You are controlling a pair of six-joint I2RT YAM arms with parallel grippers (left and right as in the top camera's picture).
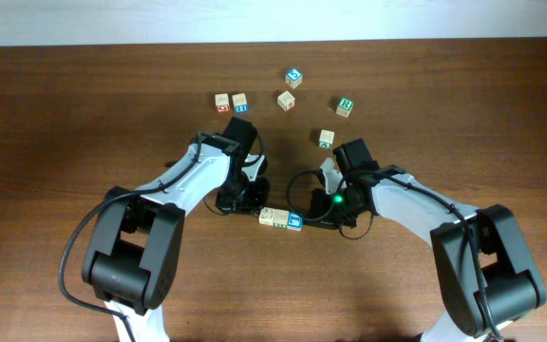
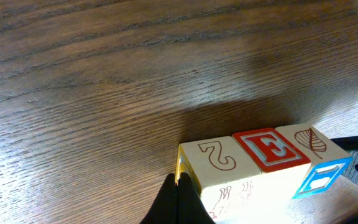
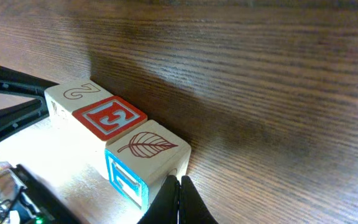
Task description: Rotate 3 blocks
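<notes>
Left hand [image 2: 178, 200] and right hand [image 3: 179, 200], both closed, touch either end of the blocks [image 1: 281, 218] amid open table [image 1: 65, 114].

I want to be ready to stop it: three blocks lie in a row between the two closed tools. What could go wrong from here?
1. Each tool seems to touch the row only near an end corner: left tool at the 2 block, right tool at the leaf block. A tip may slip off.
2. Uneven pushing may pop the middle red E block out of line.
</notes>
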